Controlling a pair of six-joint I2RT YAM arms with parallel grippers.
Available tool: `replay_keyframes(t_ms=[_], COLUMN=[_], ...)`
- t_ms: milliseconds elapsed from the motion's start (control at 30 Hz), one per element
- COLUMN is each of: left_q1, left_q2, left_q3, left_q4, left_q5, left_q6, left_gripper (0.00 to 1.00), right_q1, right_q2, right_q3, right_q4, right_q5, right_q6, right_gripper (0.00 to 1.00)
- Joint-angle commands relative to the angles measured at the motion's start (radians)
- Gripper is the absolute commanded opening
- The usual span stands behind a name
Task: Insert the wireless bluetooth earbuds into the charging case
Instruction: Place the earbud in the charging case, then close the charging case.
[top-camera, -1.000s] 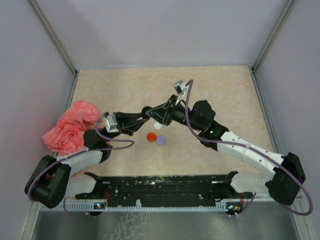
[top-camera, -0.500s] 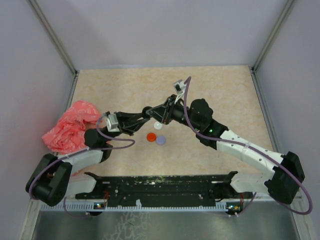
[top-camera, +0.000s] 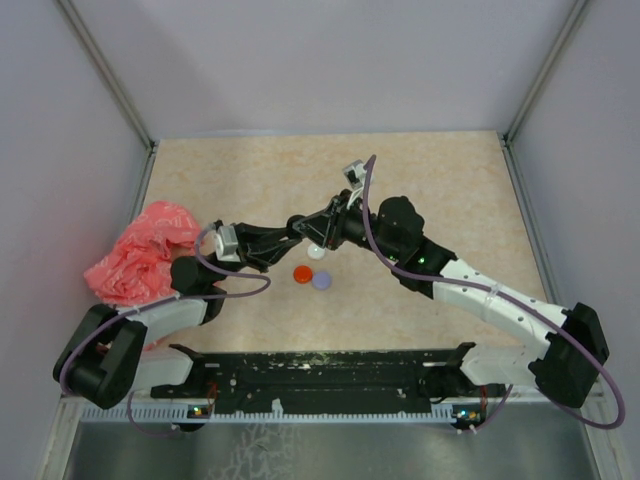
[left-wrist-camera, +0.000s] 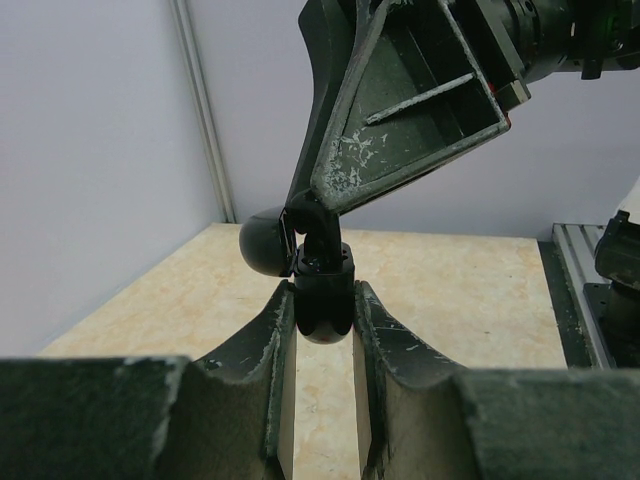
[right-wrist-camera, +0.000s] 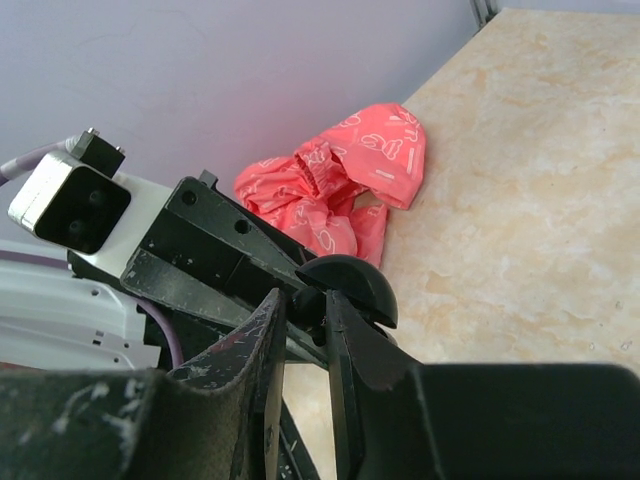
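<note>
Black and tiny, the earbud sits at the mouth of the charging case, pinched from the right by the closed right end effector; how deep it has gone I cannot tell; the case hangs above the worktop, clamped between the fingers of the left end effector, its domed lid swung aside. Insertion looks to be the step in hand; the next move calls for a straight press into the socket, then a gentle release. A red disc, a lilac disc and a white disc lie below; a pink crumpled bag sits at the left edge.
</note>
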Motion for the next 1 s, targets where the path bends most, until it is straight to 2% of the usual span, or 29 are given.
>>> replay_keyframes(t_ms=[0, 467, 667, 733, 867, 967], left_q1=[-0.011, -0.012, -0.012, -0.012, -0.012, -0.012], left_q2=[-0.039, -0.007, 0.014, 0.022, 0.046, 0.056], left_q3=[0.011, 0.007, -0.001, -0.001, 0.005, 0.022], left_q4=[0.272, 0.272, 0.272, 0.272, 0.272, 0.272], left_q5=[0.021, 0.029, 0.031, 0.039, 0.067, 0.099], left_q6=[-0.031, -0.067, -0.074, -0.08, -0.11, -0.134], left_gripper=[0.0, 0.0, 0.01, 0.01, 0.0, 0.0], right_q1=[-0.002, -0.003, -0.019, -0.046, -0.168, -0.216], right_q2=[-0.01, -0.065, -0.084, -0.092, -0.086, -0.06], right_q3=[0.005, 0.019, 0.098, 0.117, 0.139, 0.16], right_q4=[-0.036, -0.032, -0.165, -0.209, -0.239, -0.262], right_q5=[0.071, 0.068, 0.049, 0.0, -0.216, -0.321], right_q6=[-0.044, -0.13, -0.253, -0.277, -0.253, -0.248], right_gripper=[0.22, 0.32, 0.42, 0.46, 0.56, 0.62])
